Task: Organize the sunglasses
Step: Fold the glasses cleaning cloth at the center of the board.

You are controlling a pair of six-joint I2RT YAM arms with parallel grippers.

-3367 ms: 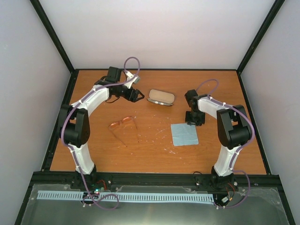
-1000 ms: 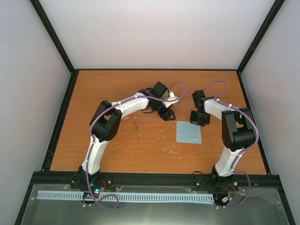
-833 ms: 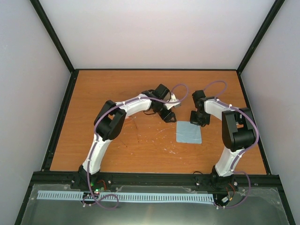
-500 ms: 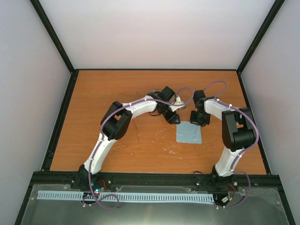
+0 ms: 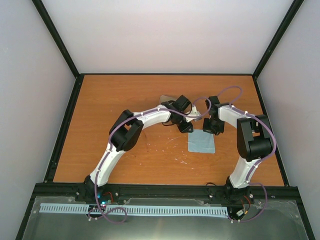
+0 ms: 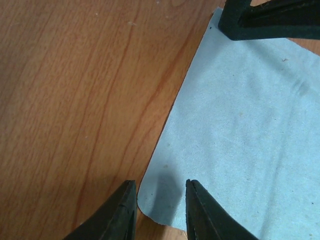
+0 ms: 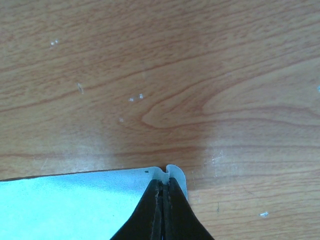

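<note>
Wood-grain orange table (image 5: 105,100) carries everything in the overhead view. The left arm (image 5: 150,116) bends across to the middle of the surface. Its left gripper (image 5: 186,127) sits at the far-left corner of a light blue cloth (image 5: 202,143), which lies flat a little right of centre. The right gripper (image 5: 212,128) is down on the cloth's far-right corner. A tan case (image 5: 166,98) shows partly behind the left arm, toward the far edge. The sunglasses (image 5: 147,144) lie left of centre, almost wholly hidden under the left arm's elbow. Only one thin dark arm of theirs peeks out beside it.

From the left wrist, two dark fingertips (image 6: 125,212) stand a little apart and straddle a rounded corner of the cloth. Nothing is clamped between them, and their shadow falls on the fabric in the gap. Whether they touch the cloth cannot be told. At the top of this view the right gripper rests on the next corner.

From the right wrist, the claw is pressed together on the cloth's corner. The fabric puckers into a small fold at the tips, with bare, lightly specked wood beyond.
</note>
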